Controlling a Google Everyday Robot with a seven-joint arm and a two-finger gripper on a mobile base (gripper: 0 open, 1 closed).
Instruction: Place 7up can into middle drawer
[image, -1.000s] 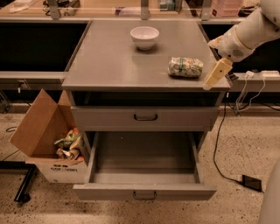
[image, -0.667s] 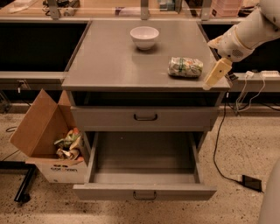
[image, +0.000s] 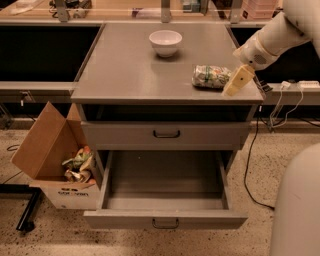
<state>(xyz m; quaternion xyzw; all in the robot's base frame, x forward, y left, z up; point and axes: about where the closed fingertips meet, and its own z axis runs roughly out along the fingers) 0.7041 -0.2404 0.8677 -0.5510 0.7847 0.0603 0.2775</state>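
The 7up can (image: 211, 76) lies on its side on the grey cabinet top (image: 130, 75), near the right front edge. It is green and white with small orange marks. My gripper (image: 238, 80) hangs just to the right of the can, close beside it, on the white arm (image: 272, 40) that comes in from the upper right. The middle drawer (image: 165, 219) is pulled wide open below, and nothing shows on its floor (image: 167, 180). The drawer front above it (image: 166, 134) is closed.
A white bowl (image: 165, 42) stands at the back of the cabinet top. An open cardboard box (image: 55, 160) with crumpled wrappers sits on the floor to the left of the drawer. Cables (image: 250, 165) hang and trail on the right. My white base (image: 297, 205) fills the lower right.
My gripper has moved a little to the left, closer to the can. The can, the bowl and the drawer have not moved.
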